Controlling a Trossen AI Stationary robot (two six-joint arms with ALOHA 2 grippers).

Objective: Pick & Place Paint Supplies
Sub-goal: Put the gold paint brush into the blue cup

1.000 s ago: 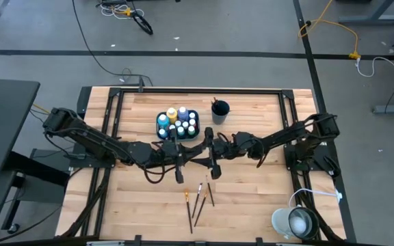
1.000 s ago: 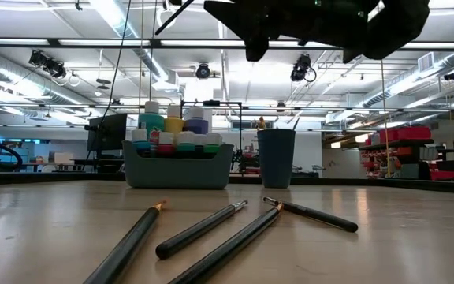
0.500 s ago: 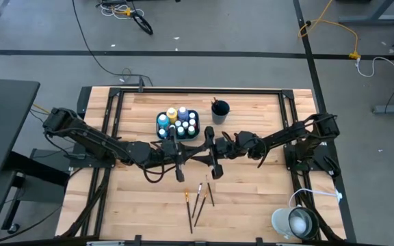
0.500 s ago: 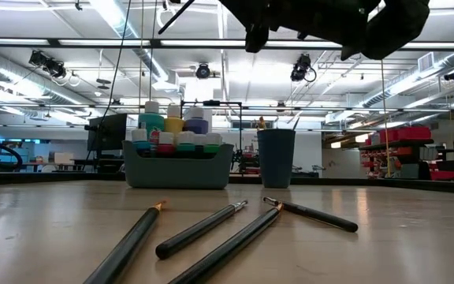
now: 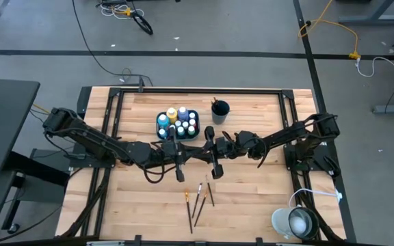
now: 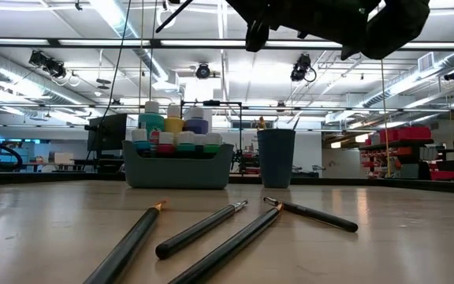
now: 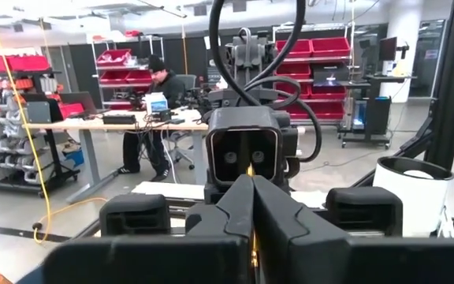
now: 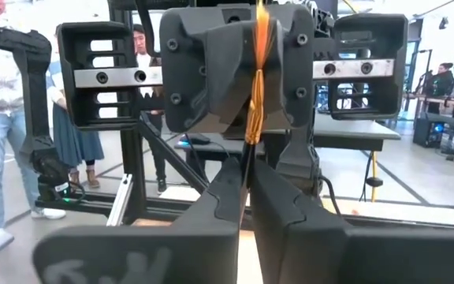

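The left jaws (image 7: 252,197) are pressed shut on one thin black-handled paintbrush (image 8: 256,95). The right jaws (image 8: 248,177) are nipped in close on that same brush too. So both arms hold one brush at once. I think the brush is being passed from one arm to the other, and that is why the two sets of jaws point straight at each other.

From above, the left jaws (image 5: 189,153) and the right jaws (image 5: 201,150) meet nose to nose over the middle of the light wooden desk (image 5: 252,198). They hang high up, well above the desk top. The brush is too thin to pick out from up there.

Just in front of the jaws, four more thin paintbrushes (image 5: 198,201) lie loose on the desk. They fan out close together. They look like they wait for their turn. That makes five brushes I can count: one held, four lying down.

Behind the jaws stands the teal rectangular tray (image 6: 180,170). The small white-capped paint bottles (image 5: 178,123) stand upright in it, packed tight. I count about ten caps, but they crowd each other, so I cannot be sure.

Just beside the tray stands one dark blue round cup (image 5: 220,108). I guess the brushes go in there. I cannot tell how many are inside it.
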